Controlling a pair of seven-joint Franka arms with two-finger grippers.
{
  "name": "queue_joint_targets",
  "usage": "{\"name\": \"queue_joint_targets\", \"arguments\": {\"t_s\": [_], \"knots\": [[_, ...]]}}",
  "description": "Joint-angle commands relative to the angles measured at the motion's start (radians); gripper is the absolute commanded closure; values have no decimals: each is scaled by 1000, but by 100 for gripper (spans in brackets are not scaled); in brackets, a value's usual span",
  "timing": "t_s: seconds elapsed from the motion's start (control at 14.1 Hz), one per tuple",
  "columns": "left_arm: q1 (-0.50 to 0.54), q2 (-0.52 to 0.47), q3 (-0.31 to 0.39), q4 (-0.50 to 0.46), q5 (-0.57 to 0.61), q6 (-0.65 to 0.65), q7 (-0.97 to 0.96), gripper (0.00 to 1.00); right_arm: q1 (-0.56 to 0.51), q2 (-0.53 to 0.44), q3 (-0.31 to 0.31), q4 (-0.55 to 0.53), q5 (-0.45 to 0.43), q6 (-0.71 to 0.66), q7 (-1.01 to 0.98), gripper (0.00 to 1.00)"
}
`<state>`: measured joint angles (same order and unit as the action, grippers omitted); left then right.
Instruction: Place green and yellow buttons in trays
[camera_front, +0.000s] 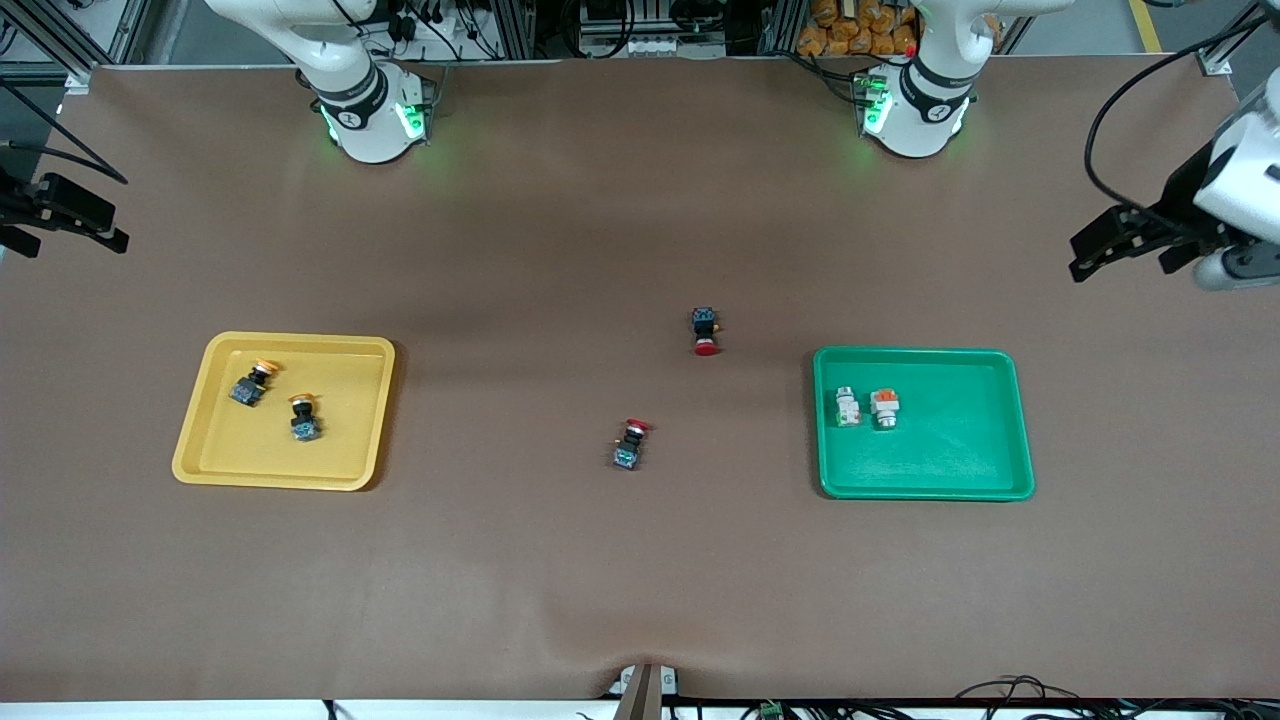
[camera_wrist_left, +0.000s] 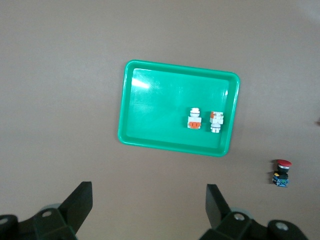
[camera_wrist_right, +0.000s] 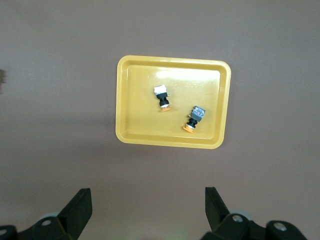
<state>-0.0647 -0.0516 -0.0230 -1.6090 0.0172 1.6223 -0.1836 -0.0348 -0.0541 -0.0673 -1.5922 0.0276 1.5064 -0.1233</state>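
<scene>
The brown table (camera_front: 560, 560) carries two trays, well apart, with wide bare room between and around them. The yellow tray (camera_front: 200, 455) lies toward the right arm's end, the green tray (camera_front: 1000, 440) toward the left arm's end.

In the yellow tray are two yellow buttons on dark bodies. One (camera_front: 251, 384) lies on its side with its cap pointing away from the front camera and slightly toward the other button. The other (camera_front: 304, 417) lies with its cap pointing away from the front camera.

In the green tray, two white-bodied buttons lie just beside each other near the tray's edge toward the table's middle: one orange-marked (camera_front: 848, 406), one orange-topped (camera_front: 884, 407).

Two red-capped switches (camera_front: 706, 331) (camera_front: 631, 444) lie on the bare table between the trays.

No writing can be read.

The left gripper (camera_wrist_left: 149, 200) hangs high near the table's edge with its fingers apart and holds nothing. The right gripper (camera_wrist_right: 148, 202), at the other end, is the same.
</scene>
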Motion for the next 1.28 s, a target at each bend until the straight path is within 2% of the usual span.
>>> {"name": "queue_joint_targets", "arguments": {"t_s": [0.0, 0.14, 0.28, 0.43, 0.5, 1.21], "knots": [[-3, -1, 38, 46, -14, -53, 26, 0, 15, 5, -14, 17, -20, -18, 8, 0], [-3, -5, 51, 43, -39, -90, 117, 0, 15, 5, -14, 15, -20, -20, 19, 0], [-3, 1, 54, 44, -31, -93, 105, 0, 15, 5, -14, 15, -20, -31, 25, 0], [-1, 3, 119, 37, -28, -93, 124, 0, 13, 7, -14, 15, -18, -40, 57, 0], [-3, 1, 129, 40, -26, -93, 109, 0, 13, 7, -14, 15, -18, -41, 63, 0], [-12, 1, 107, 38, -25, -99, 115, 0, 21, 10, -5, 20, -17, -28, 60, 0]]}}
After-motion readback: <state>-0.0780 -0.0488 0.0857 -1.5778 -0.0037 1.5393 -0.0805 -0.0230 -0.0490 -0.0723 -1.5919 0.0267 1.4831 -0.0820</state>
